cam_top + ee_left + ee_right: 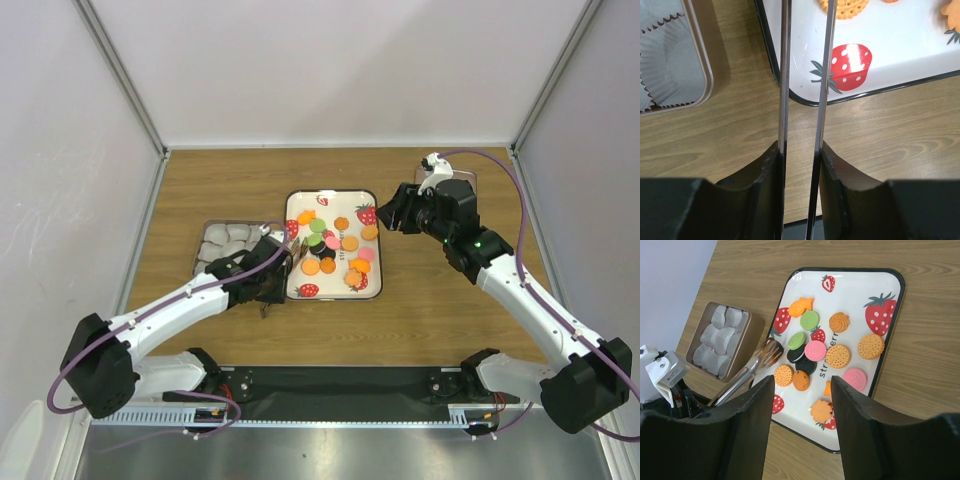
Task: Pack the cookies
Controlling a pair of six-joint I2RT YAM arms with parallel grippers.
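Several cookies in orange, green, pink and black lie on a white strawberry-print tray; they also show in the top view. My left gripper is shut on metal tongs, whose two arms run between its fingers towards the tray's left edge. The tongs' tips rest at the tray's left edge, beside a black cookie, with nothing between them. My right gripper hangs open and empty above the table, right of the tray. An orange cookie shows at the top of the left wrist view.
A low tan box holding several white paper cups stands just left of the tray; it also shows in the right wrist view and the left wrist view. White walls close in the table on three sides.
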